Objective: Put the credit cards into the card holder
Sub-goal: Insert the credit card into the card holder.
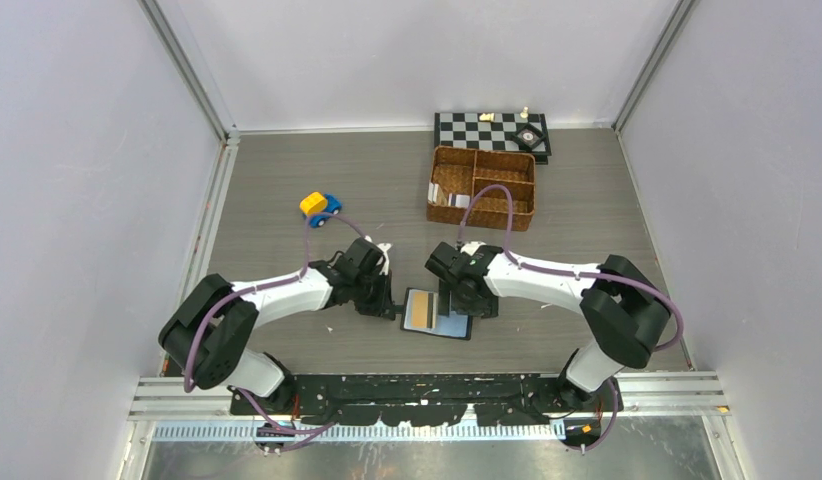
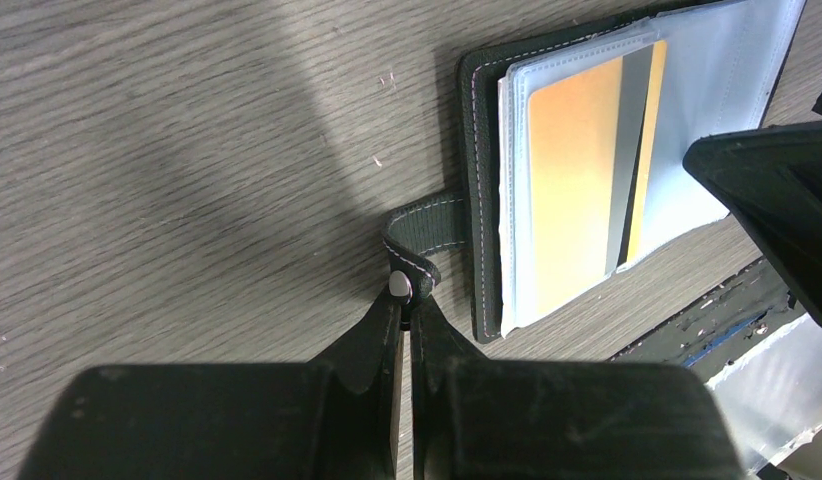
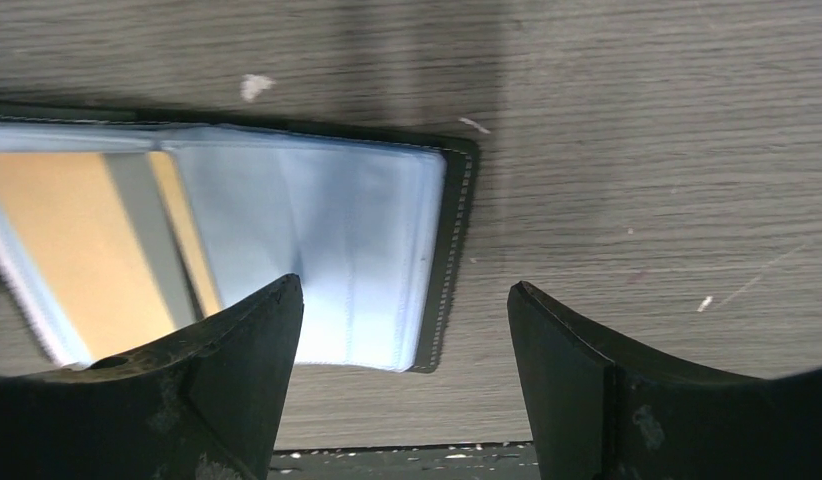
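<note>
**Top view.** An open black card holder [image 1: 459, 326] lay at lower centre of the frame, on the wooden table [image 1: 287, 180] just ahead of the arm bases, its long axis running left to right. A tan-orange card [image 1: 420, 310] showed in its left half. The left gripper [image 1: 391, 303] met the holder's left edge and the right gripper [image 1: 475, 303] hung over its right half. A brown wicker basket [image 1: 482, 215] sat well apart at upper right, and pale flat pieces [image 1: 445, 196] in its left compartment were probably the remaining credit cards. They lay up-frame from the holder, on the right arm's side, so that arm looked the nearer one to fetch them.

**Left wrist view.** The left gripper [image 2: 405, 298] rose from the bottom edge, clenched on the holder's snap tab [image 2: 424, 222] and pinning it near the table. The card holder [image 2: 475, 180] spread toward upper right, with the tan-orange card [image 2: 572, 190] lying inside a clear sleeve [image 2: 707, 120]. A dark finger of the other gripper intruded at the right edge.

**Right wrist view.** The right gripper [image 3: 402, 300] was released, its jaws spread wide with nothing between them. One finger stood over the sleeves [image 3: 327, 230] and the other over bare table beyond the card holder's [image 3: 457, 230] stitched edge. The tan-orange card [image 3: 57, 230] sat at left.
</note>
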